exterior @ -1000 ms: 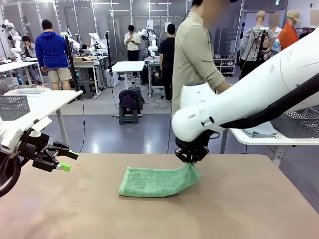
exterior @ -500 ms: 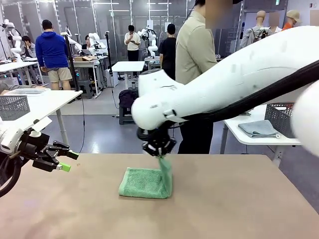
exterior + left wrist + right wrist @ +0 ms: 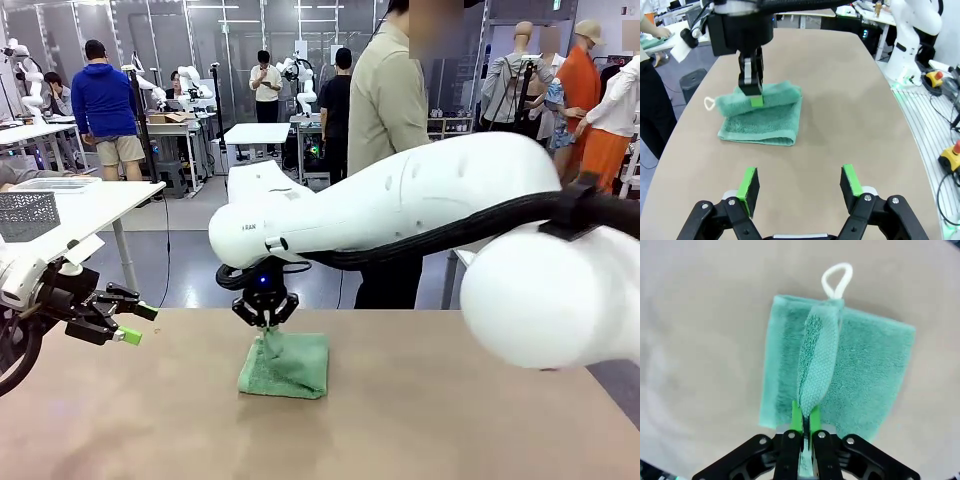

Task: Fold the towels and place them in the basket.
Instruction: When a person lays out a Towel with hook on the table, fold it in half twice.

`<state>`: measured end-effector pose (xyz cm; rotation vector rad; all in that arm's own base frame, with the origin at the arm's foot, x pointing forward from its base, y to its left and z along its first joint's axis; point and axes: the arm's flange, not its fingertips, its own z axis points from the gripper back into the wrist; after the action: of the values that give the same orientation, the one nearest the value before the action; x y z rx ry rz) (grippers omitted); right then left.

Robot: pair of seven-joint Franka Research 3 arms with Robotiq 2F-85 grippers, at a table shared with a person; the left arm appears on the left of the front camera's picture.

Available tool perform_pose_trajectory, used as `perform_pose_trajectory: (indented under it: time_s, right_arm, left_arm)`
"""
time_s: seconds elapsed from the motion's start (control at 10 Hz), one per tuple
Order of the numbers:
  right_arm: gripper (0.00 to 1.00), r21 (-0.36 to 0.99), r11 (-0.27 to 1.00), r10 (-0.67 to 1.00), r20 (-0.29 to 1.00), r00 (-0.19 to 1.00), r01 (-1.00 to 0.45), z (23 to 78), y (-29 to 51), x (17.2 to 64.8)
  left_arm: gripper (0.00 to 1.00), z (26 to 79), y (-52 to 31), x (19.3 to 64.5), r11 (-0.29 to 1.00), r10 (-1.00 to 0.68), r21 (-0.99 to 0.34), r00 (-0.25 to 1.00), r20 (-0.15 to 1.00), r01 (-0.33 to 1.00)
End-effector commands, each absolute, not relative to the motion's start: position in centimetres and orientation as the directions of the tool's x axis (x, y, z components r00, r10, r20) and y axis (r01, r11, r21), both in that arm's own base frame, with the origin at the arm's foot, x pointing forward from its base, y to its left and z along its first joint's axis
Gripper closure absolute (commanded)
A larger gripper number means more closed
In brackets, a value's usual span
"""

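Right end effector (image 3: 805, 413) pinches towel (image 3: 865, 370); edge hidden

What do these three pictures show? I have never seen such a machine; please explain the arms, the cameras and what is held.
Two white robot arms work at a brown table. Each ends in a black pincer with green pads. The wide picture is taken from between the arms, looking across the table at a person on the far side. The other two come from cameras on the wrists, each looking along its own pincer. One mint green towel lies on the table, partly folded. The right pincer is shut on its edge, holding that part above the rest. The left pincer is open and empty, above the table, off to the towel's side.
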<state>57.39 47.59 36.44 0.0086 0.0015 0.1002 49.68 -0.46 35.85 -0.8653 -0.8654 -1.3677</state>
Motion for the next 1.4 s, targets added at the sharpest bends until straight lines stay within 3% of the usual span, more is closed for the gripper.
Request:
perform_pose_trajectory:
  time_s: [0.0,0.1,0.2,0.3,0.4,0.5,0.6,0.7,1.0,1.3]
  right_arm:
    - [1.0,0.032,0.999,0.042,-0.018,0.999,-0.042,36.0,49.4,58.3]
    - [1.0,0.032,0.999,0.037,-0.023,0.999,-0.036,35.3,49.7,58.2]
    - [0.74,0.046,0.999,0.028,-0.033,0.999,-0.026,34.9,49.9,58.0]
    - [0.74,0.059,0.998,0.022,-0.032,0.999,-0.02,34.6,50.1,57.7]
    - [0.54,0.071,0.997,0.021,-0.019,1.0,-0.02,34.9,49.9,57.4]
    - [0.71,0.089,0.996,0.001,0.009,1.0,-0.002,35.3,49.7,57.2]
    - [0.34,0.105,0.994,-0.01,0.019,1.0,0.008,35.7,49.3,56.7]
    - [0.51,0.103,0.995,-0.008,0.031,0.999,0.005,36.4,48.3,56.2]
    - [0.51,0.084,0.996,0.011,0.027,1.0,-0.013,39.3,42.1,53.6]
    - [0.51,0.105,0.994,-0.015,0.111,0.994,0.003,41.5,34.4,50.4]
  left_arm:
    - [0.17,36.0,-0.3,49.6,0.011,-0.438,-0.023,0.026,0.899,1.0]
    - [0.17,36.0,-0.3,49.6,0.011,-0.438,-0.023,0.026,0.899,1.0]
    - [0.17,36.0,-0.3,49.6,0.011,-0.438,-0.023,0.026,0.899,1.0]
    - [0.17,36.0,-0.3,49.6,0.011,-0.438,-0.023,0.026,0.899,1.0]
    - [0.17,36.0,-0.3,49.6,0.011,-0.438,-0.023,0.026,0.899,1.0]
    - [0.17,36.0,-0.3,49.6,0.011,-0.438,-0.023,0.026,0.899,1.0]
    - [0.17,36.0,-0.3,49.6,0.011,-0.438,-0.023,0.026,0.899,1.0]
    - [0.17,36.0,-0.3,49.6,0.011,-0.438,-0.023,0.026,0.899,1.0]
    - [0.17,36.0,-0.3,49.6,0.011,-0.438,-0.023,0.026,0.899,1.0]
    - [0.17,36.0,-0.3,49.6,0.011,-0.438,-0.023,0.026,0.899,1.0]
